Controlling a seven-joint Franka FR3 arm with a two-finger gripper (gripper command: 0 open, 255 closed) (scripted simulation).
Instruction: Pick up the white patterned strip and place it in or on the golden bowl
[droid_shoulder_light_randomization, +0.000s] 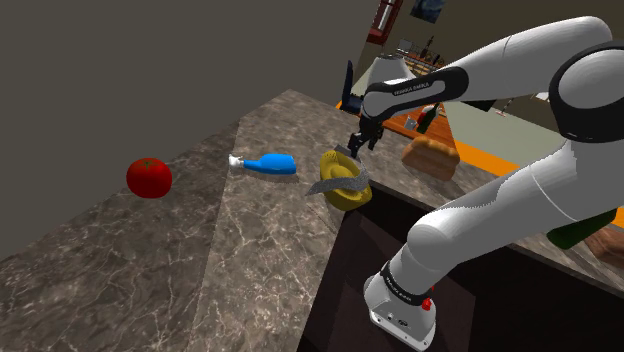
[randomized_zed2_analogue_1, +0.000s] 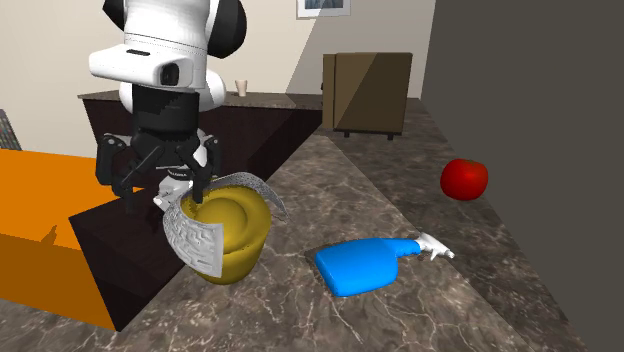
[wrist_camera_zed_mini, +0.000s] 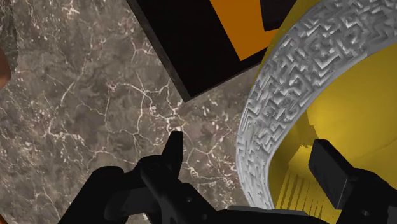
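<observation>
The golden bowl (droid_shoulder_light_randomization: 352, 192) (randomized_zed2_analogue_1: 238, 238) (wrist_camera_zed_mini: 337, 114) stands near the marble counter's edge, beside the dark stand. A grey-white strip with a maze pattern (droid_shoulder_light_randomization: 333, 184) (randomized_zed2_analogue_1: 193, 240) (wrist_camera_zed_mini: 286, 83) lies draped across the bowl's rim and hangs down its outer side. My gripper (droid_shoulder_light_randomization: 356, 147) (randomized_zed2_analogue_1: 181, 196) (wrist_camera_zed_mini: 248, 145) hovers just above the bowl. Its fingers (wrist_camera_zed_mini: 173, 145) stand apart, open. In the wrist view the strip runs between them and touches neither.
A blue spray bottle (droid_shoulder_light_randomization: 270, 164) (randomized_zed2_analogue_1: 365, 265) lies on the counter beside the bowl, and a red tomato (droid_shoulder_light_randomization: 148, 177) (randomized_zed2_analogue_1: 464, 178) sits farther off. A bread loaf (droid_shoulder_light_randomization: 430, 155) rests beyond the dark stand (randomized_zed2_analogue_1: 110, 250). An orange surface (randomized_zed2_analogue_1: 40, 230) lies below.
</observation>
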